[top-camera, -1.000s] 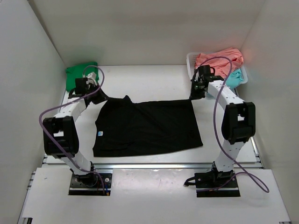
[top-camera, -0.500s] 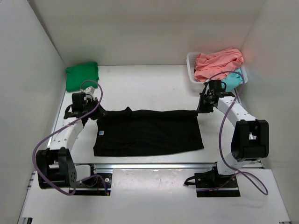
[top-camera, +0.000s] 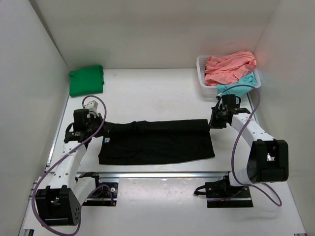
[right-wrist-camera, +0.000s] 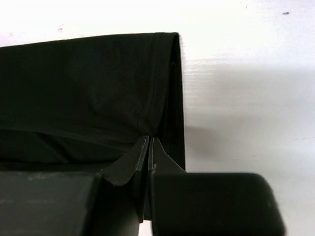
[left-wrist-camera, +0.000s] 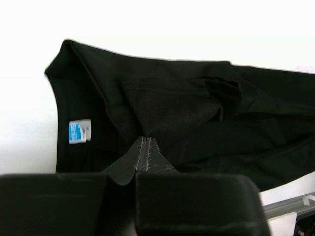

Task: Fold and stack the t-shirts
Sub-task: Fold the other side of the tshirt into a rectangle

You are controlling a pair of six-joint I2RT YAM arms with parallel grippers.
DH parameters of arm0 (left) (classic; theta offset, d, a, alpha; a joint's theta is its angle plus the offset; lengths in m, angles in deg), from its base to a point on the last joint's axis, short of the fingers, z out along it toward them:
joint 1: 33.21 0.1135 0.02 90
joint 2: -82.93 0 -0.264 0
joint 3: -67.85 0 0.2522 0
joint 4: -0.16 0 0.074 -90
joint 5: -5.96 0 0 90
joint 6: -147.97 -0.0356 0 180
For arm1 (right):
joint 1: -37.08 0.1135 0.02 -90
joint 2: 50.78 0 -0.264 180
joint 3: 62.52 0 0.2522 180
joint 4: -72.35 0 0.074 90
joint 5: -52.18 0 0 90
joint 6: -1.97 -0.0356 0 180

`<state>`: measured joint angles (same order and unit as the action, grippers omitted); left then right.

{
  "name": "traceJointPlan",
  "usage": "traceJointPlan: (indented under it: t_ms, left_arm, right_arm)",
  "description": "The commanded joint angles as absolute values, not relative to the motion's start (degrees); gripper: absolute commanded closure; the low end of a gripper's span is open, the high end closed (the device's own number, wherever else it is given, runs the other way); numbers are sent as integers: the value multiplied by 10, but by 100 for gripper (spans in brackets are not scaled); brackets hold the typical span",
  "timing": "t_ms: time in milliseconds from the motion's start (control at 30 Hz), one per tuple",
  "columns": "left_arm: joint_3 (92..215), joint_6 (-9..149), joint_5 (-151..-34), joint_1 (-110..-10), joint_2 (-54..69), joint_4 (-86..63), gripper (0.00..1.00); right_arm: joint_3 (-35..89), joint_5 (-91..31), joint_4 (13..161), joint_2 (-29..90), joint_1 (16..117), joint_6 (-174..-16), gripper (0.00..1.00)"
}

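The black t-shirt [top-camera: 157,142] lies across the table's middle, its far half folded over toward me, its pale blue label [top-camera: 106,140] near the left edge. At the shirt's far left corner, my left gripper [top-camera: 104,127] is shut on the cloth; the left wrist view shows the fabric [left-wrist-camera: 162,108] pinched at the fingertips [left-wrist-camera: 145,138]. My right gripper [top-camera: 210,123] is shut on the far right corner, with the hem [right-wrist-camera: 157,83] running into its tips [right-wrist-camera: 150,138]. A folded green t-shirt [top-camera: 86,80] lies at the back left. The coral-pink t-shirt [top-camera: 229,65] and the teal t-shirt [top-camera: 241,83] sit in the basket.
A white plastic basket [top-camera: 202,66] stands at the back right against the wall. White walls close in the left, back and right. A metal rail [top-camera: 162,173] runs along the near edge by the arm bases.
Both grippers have drawn the shirt's far edge toward the near side, folding the black shirt over itself into a narrower band. Both arms have pulled back toward their bases.
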<state>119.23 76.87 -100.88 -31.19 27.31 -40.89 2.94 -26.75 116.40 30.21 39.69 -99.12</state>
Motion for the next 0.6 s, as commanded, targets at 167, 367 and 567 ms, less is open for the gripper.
traceJointPlan:
  t_ms: [167, 367, 567]
  left_arm:
    - [1127, 780, -992, -306, 364, -441, 100]
    - [1129, 795, -992, -307, 377, -451, 100]
    - [1118, 836, -985, -307, 397, -457, 100]
  right_arm:
    - [-9, -268, 1150, 253, 401, -981, 100]
    - [-24, -271, 1163, 242, 406, -995, 100]
    - [-36, -279, 1178, 231, 402, -1012, 100]
